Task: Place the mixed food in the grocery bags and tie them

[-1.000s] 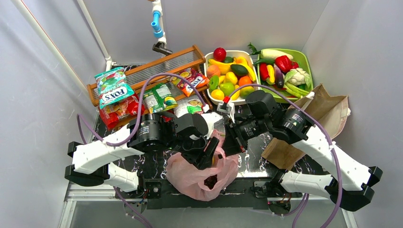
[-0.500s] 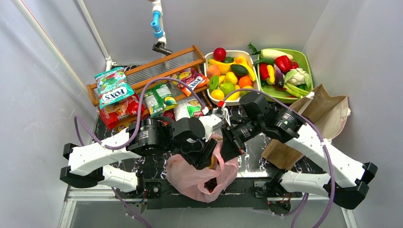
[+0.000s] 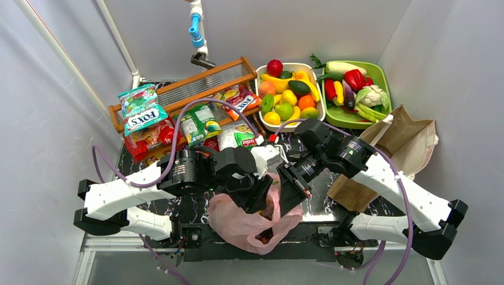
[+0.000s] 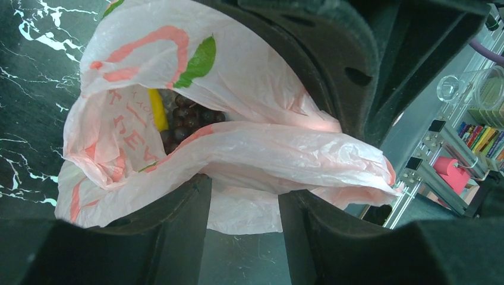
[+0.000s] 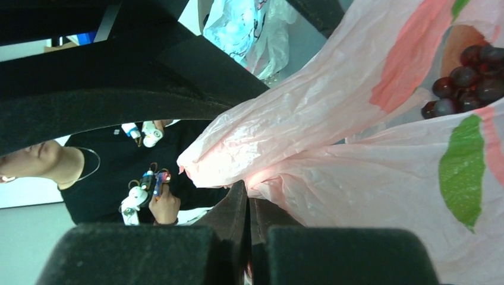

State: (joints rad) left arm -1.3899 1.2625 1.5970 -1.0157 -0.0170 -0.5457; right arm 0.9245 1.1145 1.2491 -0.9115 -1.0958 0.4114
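The pink rose-printed bag (image 3: pixel 241 221) lies at the table's near edge between both arms. Dark purple grapes (image 4: pixel 191 116) and a yellow piece (image 4: pixel 157 110) lie inside it; the grapes also show in the right wrist view (image 5: pixel 469 77). My left gripper (image 3: pixel 260 195) is at the bag's mouth; its jaws stand apart (image 4: pixel 243 191) with the bag's rim (image 4: pixel 279 160) lying across the fingertips. My right gripper (image 3: pixel 292 191) is shut (image 5: pixel 251 193) on a fold of the bag's plastic (image 5: pixel 309 136). The brown paper bag (image 3: pixel 407 141) lies at the right.
A white fruit basket (image 3: pixel 316 70) and a green vegetable tray (image 3: pixel 386 80) stand at the back. Snack packets (image 3: pixel 142 110) lie against a wooden rack (image 3: pixel 196 89) at the back left. Grey walls close in left and right.
My right gripper has moved toward the near edge, pulling the bag's rim with it. My left arm has shifted slightly left. The bag's mouth has spread.
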